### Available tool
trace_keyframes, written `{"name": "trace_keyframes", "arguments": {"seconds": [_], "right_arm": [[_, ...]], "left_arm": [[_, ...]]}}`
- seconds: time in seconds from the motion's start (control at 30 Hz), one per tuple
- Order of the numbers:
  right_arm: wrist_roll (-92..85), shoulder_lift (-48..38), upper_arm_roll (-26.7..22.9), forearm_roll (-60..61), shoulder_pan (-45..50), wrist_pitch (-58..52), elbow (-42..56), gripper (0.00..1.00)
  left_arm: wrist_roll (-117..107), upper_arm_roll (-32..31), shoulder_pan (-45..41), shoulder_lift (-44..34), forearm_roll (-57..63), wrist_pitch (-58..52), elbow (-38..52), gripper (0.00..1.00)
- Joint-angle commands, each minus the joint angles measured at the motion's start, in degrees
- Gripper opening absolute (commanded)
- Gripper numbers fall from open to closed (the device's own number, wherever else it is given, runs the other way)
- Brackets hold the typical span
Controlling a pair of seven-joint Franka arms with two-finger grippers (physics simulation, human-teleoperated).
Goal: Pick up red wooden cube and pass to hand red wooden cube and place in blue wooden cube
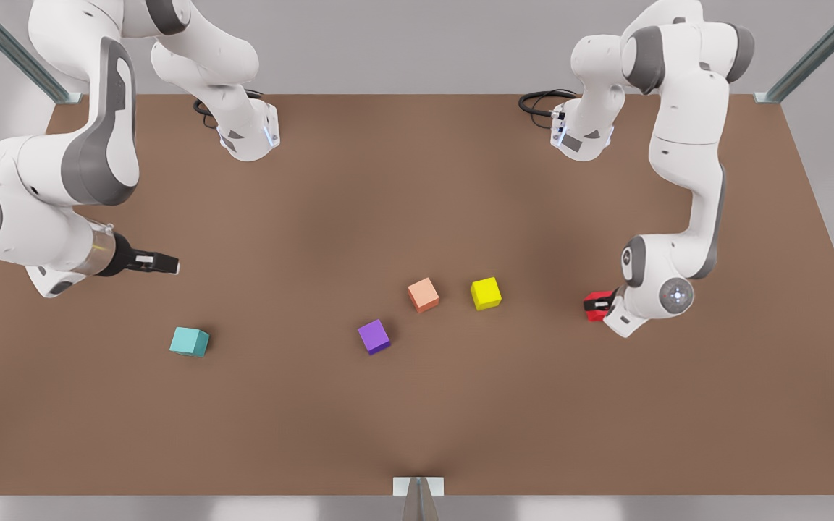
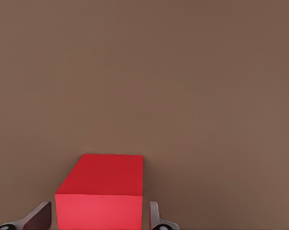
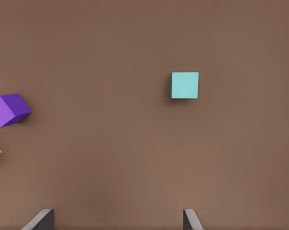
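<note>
The red wooden cube [image 1: 594, 299] rests on the brown table [image 1: 417, 420] at the front view's right. My left gripper [image 1: 600, 307] is lowered over it. In the left wrist view the red wooden cube [image 2: 102, 191] sits between the two fingers [image 2: 39, 218], and a thin gap shows on each side, so the gripper [image 2: 100, 221] is open around it. The blue wooden cube [image 1: 189, 341], teal in colour, lies at the front view's left. My right gripper [image 1: 169, 264] hovers open above and behind it, and its wrist view shows the teal cube [image 3: 184, 85] ahead of the gripper [image 3: 118, 223].
A purple cube [image 1: 374, 336], a salmon-orange cube [image 1: 423, 294] and a yellow cube [image 1: 486, 293] lie near the table's middle, between the two arms. The purple cube [image 3: 9, 109] is also in the right wrist view. The arm bases stand at the table's far edge.
</note>
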Motion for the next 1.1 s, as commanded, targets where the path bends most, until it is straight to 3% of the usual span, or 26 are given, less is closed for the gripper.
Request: {"name": "trace_keyframes", "arguments": {"seconds": [0.0,0.2,0.23,0.27,0.47,0.53,0.57,0.67,0.77,0.83,0.9,1.0,1.07], "right_arm": [[0.3,-0.1,0.0,0.1,0.0,0.5,-0.2,1.00],[0.3,0.2,0.0,0.1,0.0,0.7,-0.5,1.00],[0.3,0.3,0.0,0.3,0.0,0.7,-0.6,1.00],[0.3,0.3,0.0,0.3,0.0,0.7,-0.6,1.00],[0.3,0.1,0.1,0.8,-0.3,0.7,-1.2,1.00],[0.2,0.1,0.1,0.8,-0.4,0.7,-1.2,1.00],[0.2,0.1,0.1,0.8,-0.4,0.7,-1.2,1.00],[0.2,0.2,0.1,0.9,-0.4,0.7,-1.2,1.00],[-0.1,0.5,-0.1,2.6,-1.1,1.1,-1.0,1.00],[-0.1,2.1,-0.1,2.8,-1.1,1.4,-0.2,1.00],[-8.8,3.2,-0.3,7.9,-3.5,2.2,-0.3,1.00],[-13.9,7.8,-0.1,28.3,-5.3,1.9,-0.5,1.00],[-30.6,10.7,-0.2,35.9,-6.5,1.8,-0.5,1.00]], "left_arm": [[2.3,0.0,0.0,0.9,0.0,3.5,0.0,1.00],[2.3,0.0,0.0,3.0,0.0,3.9,0.1,1.00],[2.2,0.0,0.0,2.7,0.0,4.0,0.2,0.79],[2.0,0.0,0.0,2.3,0.0,3.9,0.3,0.68],[2.1,-0.1,0.0,1.0,0.0,3.6,0.4,0.68],[1.8,-0.3,0.1,1.0,-0.1,3.6,0.4,0.54],[0.4,-2.5,0.1,0.4,-3.5,3.4,1.2,0.54],[-18.5,-9.4,-0.4,4.1,-15.5,-21.1,22.5,0.54],[-24.3,-14.9,-0.4,5.2,-34.9,-28.5,32.9,0.54],[-21.3,-25.0,-0.4,11.8,-39.1,-28.2,42.6,0.55],[-20.6,-29.6,-0.5,19.1,-42.8,-27.9,52.8,0.54],[-10.7,-35.7,-0.5,23.5,-52.3,-16.1,53.0,0.55],[-1.0,-37.2,-0.5,24.8,-53.3,-14.1,53.0,0.55]]}}
